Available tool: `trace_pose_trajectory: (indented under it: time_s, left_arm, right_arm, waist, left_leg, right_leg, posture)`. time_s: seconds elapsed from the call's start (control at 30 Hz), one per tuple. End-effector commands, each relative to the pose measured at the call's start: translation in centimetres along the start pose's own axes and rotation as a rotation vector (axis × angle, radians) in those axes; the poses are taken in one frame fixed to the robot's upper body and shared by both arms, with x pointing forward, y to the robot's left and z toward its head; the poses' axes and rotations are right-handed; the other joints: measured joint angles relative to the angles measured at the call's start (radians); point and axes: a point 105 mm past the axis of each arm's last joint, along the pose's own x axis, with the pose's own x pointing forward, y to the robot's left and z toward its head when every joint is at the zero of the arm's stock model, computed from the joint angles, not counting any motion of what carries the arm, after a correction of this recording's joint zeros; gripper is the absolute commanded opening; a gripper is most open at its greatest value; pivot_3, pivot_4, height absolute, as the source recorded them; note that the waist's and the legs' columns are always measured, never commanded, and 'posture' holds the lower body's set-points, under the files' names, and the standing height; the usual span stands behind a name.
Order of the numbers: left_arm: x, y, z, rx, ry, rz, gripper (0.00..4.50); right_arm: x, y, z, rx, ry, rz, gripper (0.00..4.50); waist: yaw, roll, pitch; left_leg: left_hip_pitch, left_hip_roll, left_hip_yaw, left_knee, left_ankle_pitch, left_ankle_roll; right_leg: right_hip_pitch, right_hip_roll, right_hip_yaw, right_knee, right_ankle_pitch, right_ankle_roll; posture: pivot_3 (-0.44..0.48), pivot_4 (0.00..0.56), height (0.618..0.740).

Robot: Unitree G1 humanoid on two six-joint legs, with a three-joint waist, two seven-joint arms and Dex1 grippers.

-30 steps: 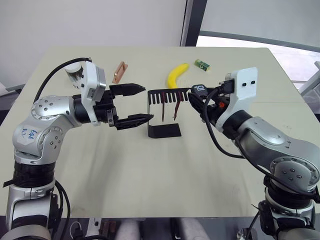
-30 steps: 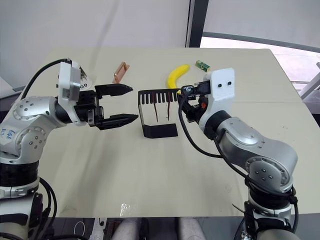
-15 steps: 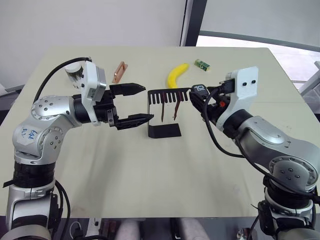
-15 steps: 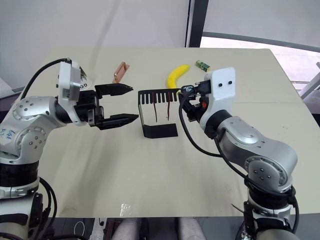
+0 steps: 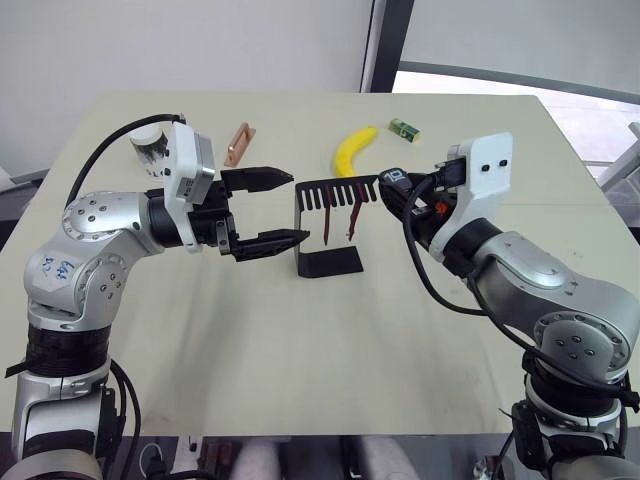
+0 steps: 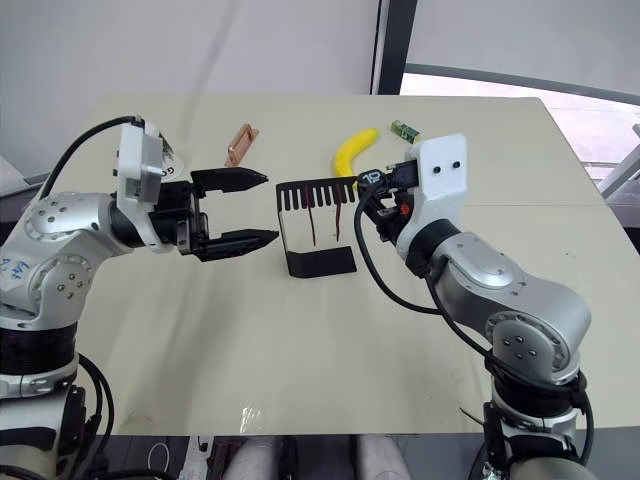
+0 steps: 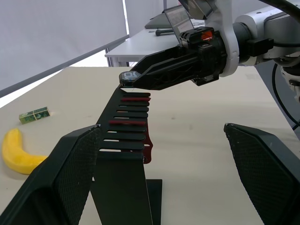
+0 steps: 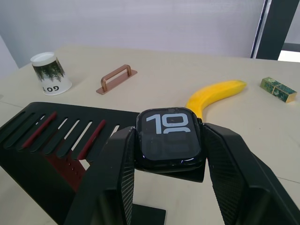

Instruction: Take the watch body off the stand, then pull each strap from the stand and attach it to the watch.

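Observation:
The black stand (image 5: 328, 262) is upright mid-table, its slotted top arm pointing toward my right arm. Two maroon straps (image 5: 327, 222) (image 5: 352, 216) hang from the slots. The watch body (image 8: 169, 138), black with pale digits, is at the ring end of the arm, and my right gripper (image 5: 395, 186) is shut on its sides. I cannot tell whether it still rests on the ring. My left gripper (image 5: 285, 208) is held open just left of the stand, level with the top arm, with nothing between its fingers (image 7: 56, 187).
Behind the stand lie a yellow banana (image 5: 353, 150), a small green block (image 5: 404, 128) and a copper-coloured bar (image 5: 240, 143). A white cup (image 8: 50, 72) stands at the far left. Bare tabletop (image 5: 320, 350) spreads in front of the stand.
My right gripper has closed on the watch body at the stand's ring end. The left gripper has hardly moved.

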Motion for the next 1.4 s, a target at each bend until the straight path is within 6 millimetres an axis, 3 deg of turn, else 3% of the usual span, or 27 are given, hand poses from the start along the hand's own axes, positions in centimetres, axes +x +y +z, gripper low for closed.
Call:
trace_pose_trajectory:
  time_s: [0.03,0.37,0.5,0.67,0.77,0.97,1.4]
  left_arm:
    - [0.1,-0.4,1.1,0.042,-0.024,-0.008,4.50]
    - [0.8,-1.2,1.6,0.040,-0.048,-0.062,4.50]
    - [0.9,-2.1,2.0,0.018,-0.069,-0.105,4.50]
    - [1.0,-3.6,2.0,-0.004,-0.075,-0.166,4.50]
    - [1.0,-4.4,1.3,-0.013,-0.051,-0.206,4.50]
    - [1.3,-5.1,0.2,-0.050,-0.043,-0.246,4.50]
    - [1.7,-6.0,-0.7,-0.046,-0.021,-0.272,4.50]
  right_arm:
    - [-0.8,0.2,2.2,-0.036,-0.088,0.024,1.68]
    - [-2.7,-1.0,3.8,0.024,-0.175,0.049,1.68]
    - [-4.7,-2.8,3.1,0.024,-0.160,0.006,1.68]
    - [-8.3,-7.3,-2.1,-0.005,-0.001,-0.228,1.68]
    - [-9.6,-8.2,-5.5,-0.023,0.096,-0.292,1.68]
    - [-10.2,-9.0,-10.7,-0.012,0.187,-0.359,1.68]
    - [-10.2,-10.2,-15.3,-0.008,0.238,-0.396,1.68]
  waist:
    - [0.000,0.000,0.000]
    - [0.001,0.000,0.000]
    - [0.005,0.000,0.000]
    - [0.015,0.000,0.000]
    - [0.013,0.000,0.000]
    - [0.009,0.000,0.000]
    - [0.024,0.000,0.000]
  left_leg:
    - [0.000,0.000,0.000,0.000,0.000,0.000]
    - [-0.001,0.000,0.000,-0.001,0.000,0.000]
    - [-0.002,0.000,0.000,-0.001,0.000,0.000]
    - [-0.006,0.000,-0.005,0.000,0.000,0.000]
    - [-0.006,0.000,-0.004,0.000,0.000,0.000]
    - [-0.003,0.000,-0.004,0.000,0.001,-0.002]
    - [-0.002,-0.001,-0.002,0.000,0.001,-0.002]
  right_leg:
    - [0.000,0.000,0.000,0.000,0.000,0.000]
    - [0.000,0.000,0.000,-0.001,0.000,0.000]
    - [0.000,0.000,-0.001,-0.002,0.000,0.000]
    - [0.000,0.000,-0.003,-0.006,0.000,0.001]
    - [0.000,0.001,-0.002,-0.007,0.000,0.001]
    - [0.001,0.002,-0.001,-0.009,0.000,0.001]
    - [0.001,0.001,0.000,-0.007,0.000,0.001]
  posture:
    - [0.000,0.150,0.740]
    - [0.000,0.150,0.740]
    - [0.000,0.150,0.740]
    - [0.000,0.150,0.740]
    - [0.000,0.150,0.740]
    - [0.000,0.150,0.740]
    - [0.000,0.150,0.740]
